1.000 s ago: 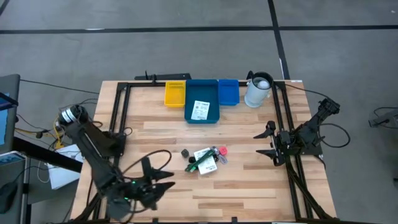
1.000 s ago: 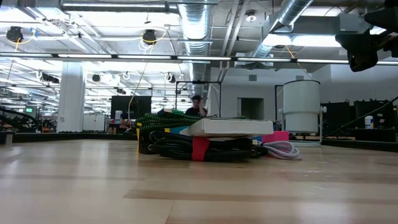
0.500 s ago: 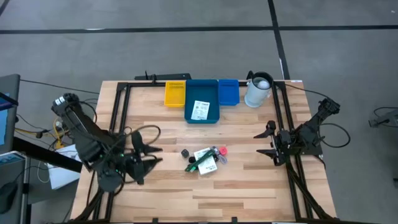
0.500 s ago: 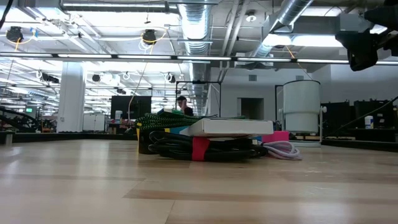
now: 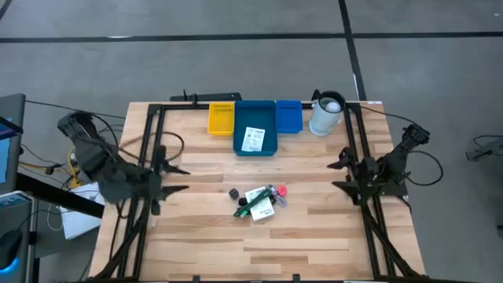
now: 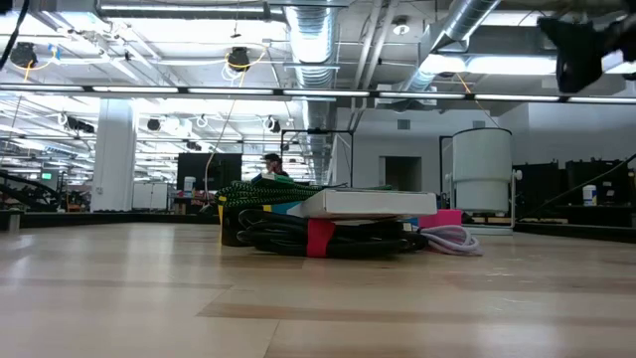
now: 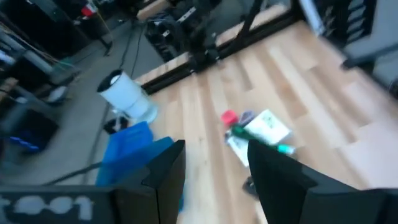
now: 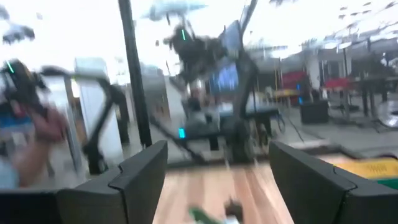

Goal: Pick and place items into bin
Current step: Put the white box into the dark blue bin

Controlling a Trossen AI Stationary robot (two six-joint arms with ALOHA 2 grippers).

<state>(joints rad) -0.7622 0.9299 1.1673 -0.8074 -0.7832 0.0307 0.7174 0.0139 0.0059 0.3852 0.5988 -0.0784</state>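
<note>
Two arms flank the worktop [image 5: 204,236], and neither holds anything. Taking the blue bin [image 5: 255,130] as the landmark: well to its left and nearer the front edge, the left gripper [image 5: 174,179] hangs over the worktop's left side, its fingers [image 7: 165,177] apart with nothing between them, pointed toward the middle, probably so it can reach in for a pick. Just left of the bin, touching it, sits a yellow tray [image 5: 221,119]. Inside the bin lies one white card [image 5: 252,139], so the job seems partly done. In front of the bin, well apart from it, the remaining items [image 5: 259,201] lie bunched in a small heap: a white packet [image 6: 363,204] on top of a coiled black-and-red cable [image 6: 318,237], a bundled green-and-black cord [image 7: 258,143], a pink round piece [image 5: 281,190], and a small dark bit [image 5: 233,193] just beside the heap. Right of the bin stands a smaller blue tray [image 5: 288,116], then a white jug [image 5: 325,115]. Farther right and toward the front, the right gripper [image 5: 343,174] rises at the worktop's right edge, fingers [image 8: 140,180] spread wide and empty.
</note>
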